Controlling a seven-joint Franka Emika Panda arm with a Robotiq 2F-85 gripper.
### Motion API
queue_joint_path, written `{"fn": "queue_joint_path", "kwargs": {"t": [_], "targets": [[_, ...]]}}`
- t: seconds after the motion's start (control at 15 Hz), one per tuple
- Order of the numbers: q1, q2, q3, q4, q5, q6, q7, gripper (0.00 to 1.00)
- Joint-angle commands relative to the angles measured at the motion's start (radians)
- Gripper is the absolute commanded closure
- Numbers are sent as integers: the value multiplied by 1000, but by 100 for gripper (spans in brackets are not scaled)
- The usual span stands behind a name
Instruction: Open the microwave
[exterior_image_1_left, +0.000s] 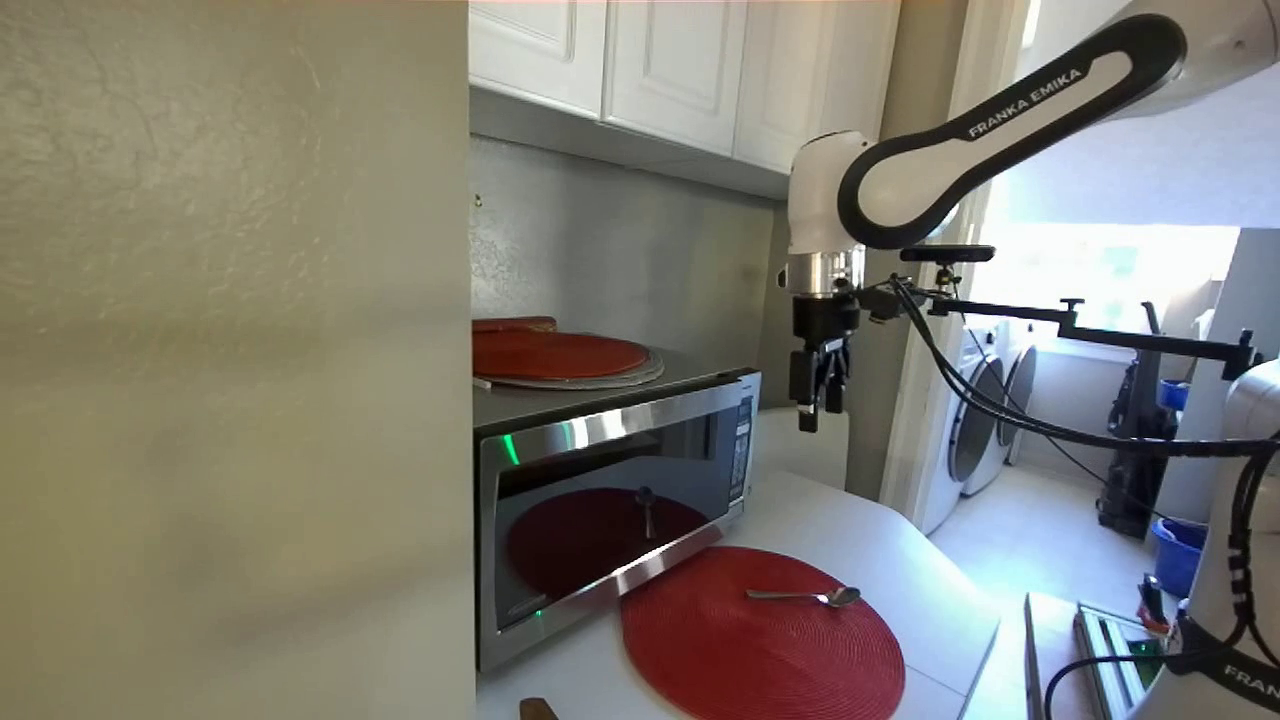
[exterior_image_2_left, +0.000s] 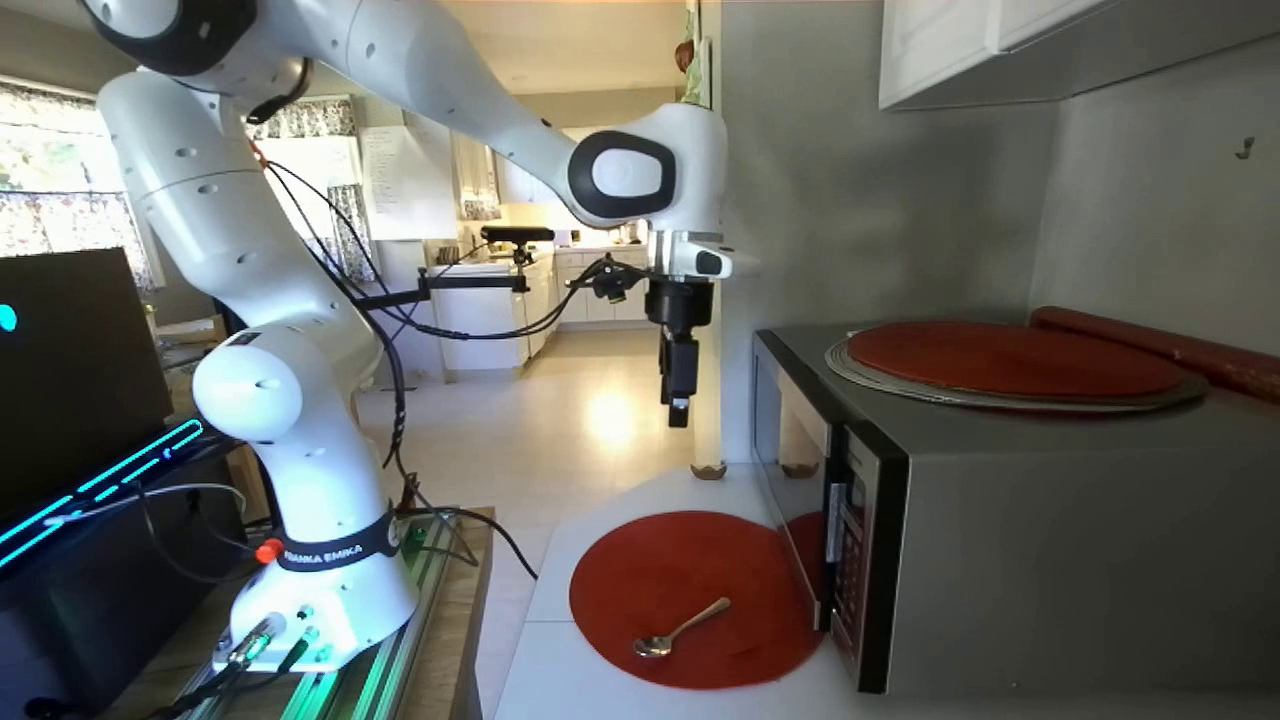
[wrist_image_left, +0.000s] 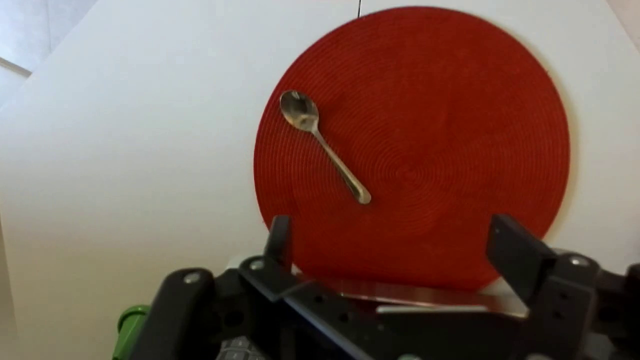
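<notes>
Beside the gripper (wrist_image_left: 390, 227), whose jaws are hanging apart and empty, presumably for grasping the door (exterior_image_1_left: 605, 530), the microwave (exterior_image_2_left: 1080, 570) is standing closed; beneath them, a mat (wrist_image_left: 412, 150) is supporting a spoon (wrist_image_left: 328, 150).

Panda arm (exterior_image_2_left: 220, 230), seen in an exterior view: base (exterior_image_2_left: 320, 590) at 8 o'clock, elbow (exterior_image_2_left: 195, 35) bent at approx. 10, forearm (exterior_image_2_left: 450, 90) sloping down to the wrist (exterior_image_2_left: 690, 170) nr. 12. The gripper (wrist_image_left: 392, 235) hangs vert. below it, pointing to 6 o'clock in both exterior views. Wrist view: black fingers (wrist_image_left: 280, 240) spread wide, one at approx. 7 o'clock, the opp. one at 4.
</notes>
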Motion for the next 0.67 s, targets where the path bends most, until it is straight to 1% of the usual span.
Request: {"fn": "queue_joint_path", "kwargs": {"t": [0.0, 0.33, 0.47, 0.53, 0.6], "targets": [[-4, 58, -15, 95, -9, 52, -20, 0], [3, 96, -13, 198, -8, 130, -24, 0], [9, 119, -10, 246, -18, 140, -51, 0], [5, 80, -13, 193, -1, 131, -25, 0], [6, 85, -13, 205, -1, 130, -28, 0]]}}
